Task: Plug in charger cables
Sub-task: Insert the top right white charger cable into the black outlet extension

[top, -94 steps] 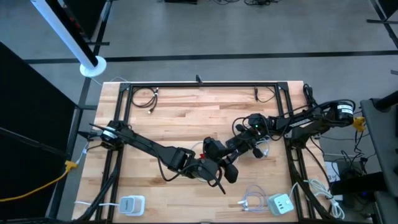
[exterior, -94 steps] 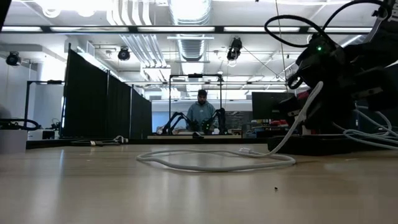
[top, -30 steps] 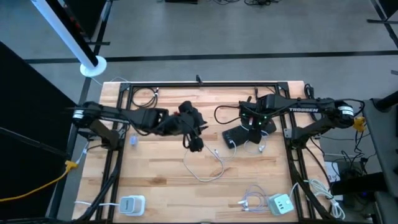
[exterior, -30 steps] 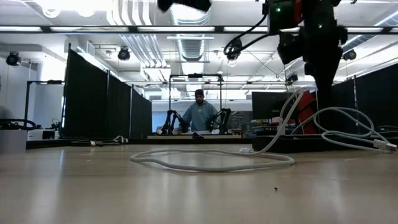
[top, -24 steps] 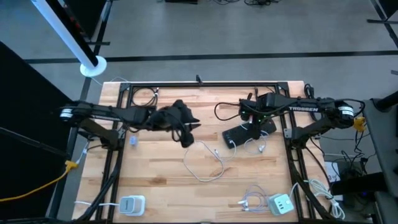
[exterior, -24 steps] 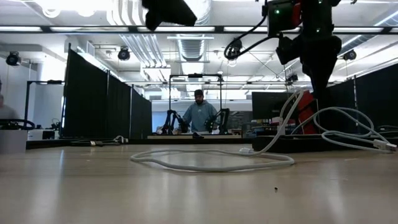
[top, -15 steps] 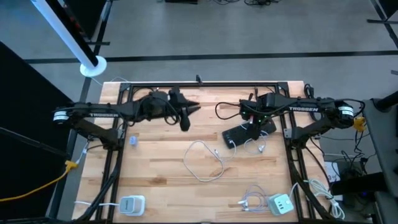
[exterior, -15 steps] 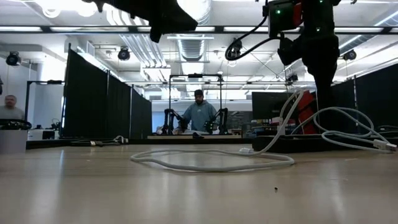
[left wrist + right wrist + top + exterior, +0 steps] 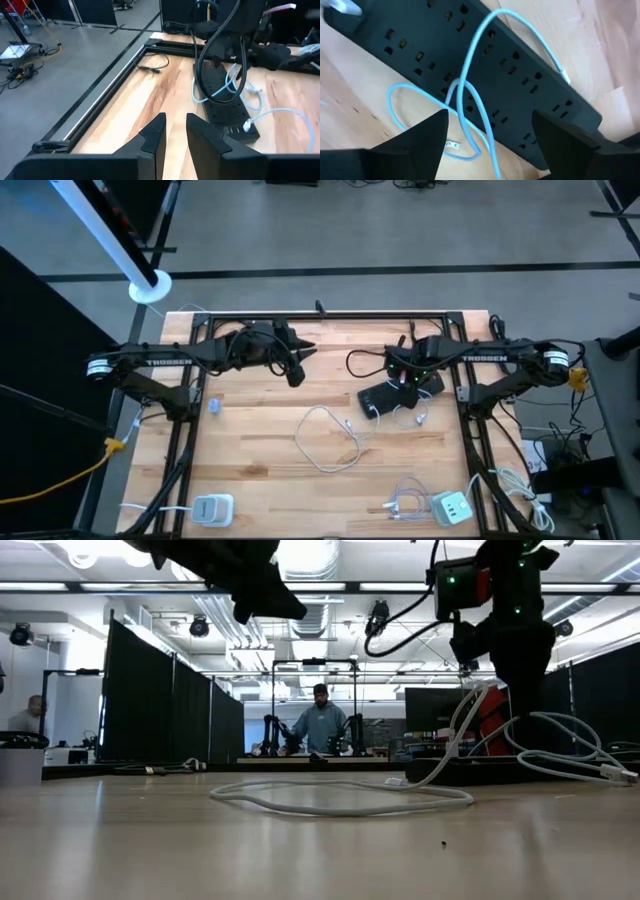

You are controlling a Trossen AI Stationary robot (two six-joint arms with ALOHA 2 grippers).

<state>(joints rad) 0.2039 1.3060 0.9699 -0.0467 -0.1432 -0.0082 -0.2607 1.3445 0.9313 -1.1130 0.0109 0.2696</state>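
Note:
A black power strip [image 9: 383, 398] lies right of the table's centre. A white charger cable [image 9: 328, 438] rests in a loose loop on the wood, and its plug [image 9: 247, 125] sits at the strip's near end. A second thin pale cable [image 9: 470, 95] is draped across the strip. My right gripper [image 9: 490, 145] hovers open above the strip, one finger to either side of the draped cable, touching nothing. My left gripper [image 9: 295, 370] hangs high over the far left of the table. Its fingers [image 9: 174, 135] stand a narrow gap apart with nothing between them.
Small black cables lie at the far left [image 9: 235, 336] and the far right [image 9: 426, 332]. Two white charger blocks [image 9: 212, 508] [image 9: 451, 507] stand near the front edge, with a bundle of white cables [image 9: 404, 502] beside the right one. A black frame [image 9: 320, 316] borders the table.
My left gripper has drawn back from over the table's middle toward the far left and come down a little, with nothing in it. The white cable loop has stayed where it was on the wood.

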